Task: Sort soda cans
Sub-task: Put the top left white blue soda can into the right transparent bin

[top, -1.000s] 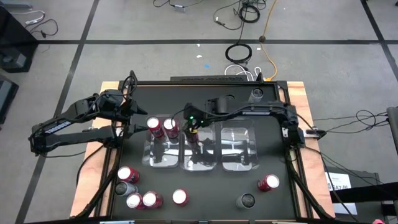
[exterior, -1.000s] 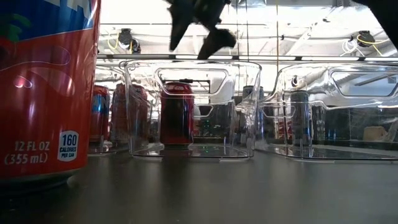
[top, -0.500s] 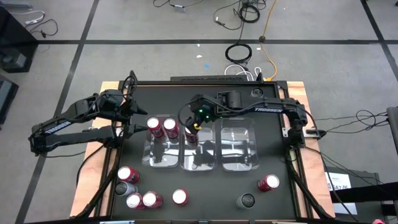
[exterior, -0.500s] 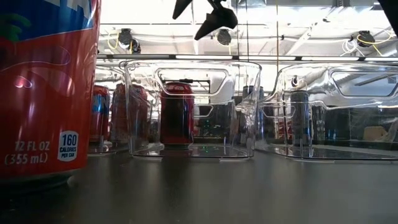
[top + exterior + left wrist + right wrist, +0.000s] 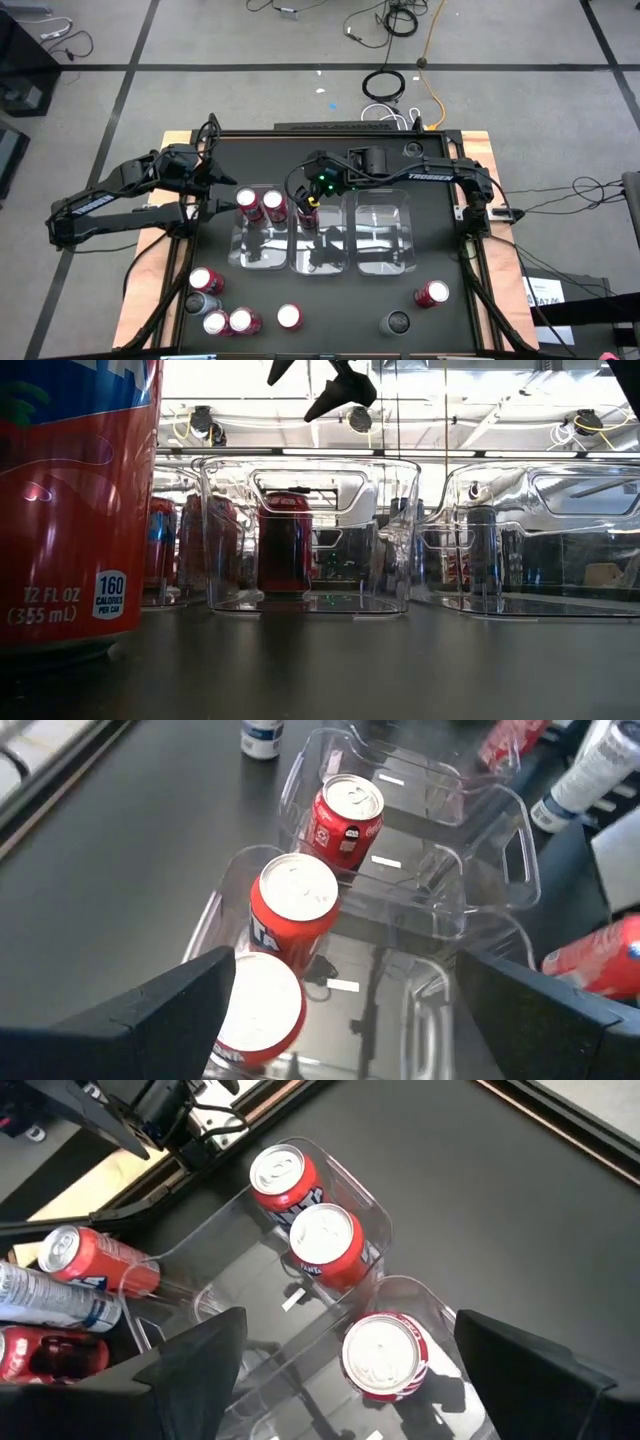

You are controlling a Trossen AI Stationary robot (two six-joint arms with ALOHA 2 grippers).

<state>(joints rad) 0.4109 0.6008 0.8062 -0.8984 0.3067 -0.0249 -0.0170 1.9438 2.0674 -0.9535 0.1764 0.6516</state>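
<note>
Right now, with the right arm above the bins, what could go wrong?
1. The red can in the middle bin sits apart from the two red cans in the left bin; that may be a mis-sort.
2. The right gripper, jaws open, hangs above that can and could clip the bin's wall if it descends.

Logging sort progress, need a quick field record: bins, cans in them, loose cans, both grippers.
bins: three clear plastic bins side by side, mid-table
left bin: two red soda cans
middle bin: one red can, far end
right bin: no can visible
loose cans: four in near-left cluster, lone red can, red can, dark can
left gripper: open, beside left bin
right gripper: open, above middle bin
</note>
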